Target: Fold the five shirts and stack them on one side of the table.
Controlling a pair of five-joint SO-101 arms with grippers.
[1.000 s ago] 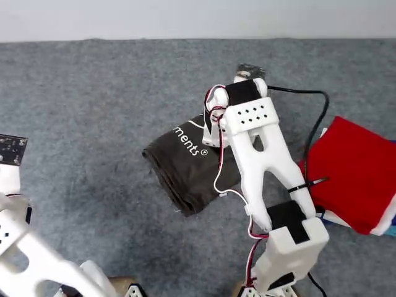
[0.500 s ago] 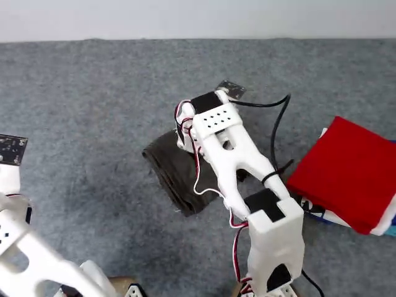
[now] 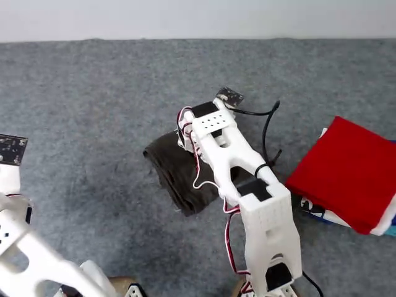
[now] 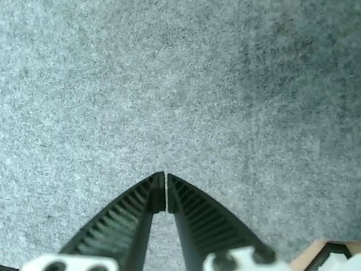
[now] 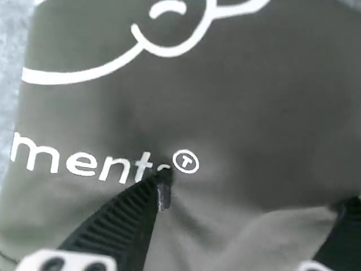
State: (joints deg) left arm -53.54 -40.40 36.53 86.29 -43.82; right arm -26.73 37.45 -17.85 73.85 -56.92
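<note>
Work surface: the desk (image 3: 93, 111) carries a grey, speckled, short-pile covering, carpet-like in texture. Far side: a plain pale wall (image 3: 185, 18) meets the desk in one straight line. Near edge: a small tan patch (image 3: 117, 283) of another surface shows. Lighting is even and diffuse, and shadows on the covering are soft-edged.

The right arm (image 3: 238, 167) is stretched out over the middle, wrist tipped down, the right pincer (image 5: 254, 209) spread wide. The left arm (image 3: 25, 250) sits drawn back at the near edge, the left pincer (image 4: 166, 195) closed tip to tip.
</note>
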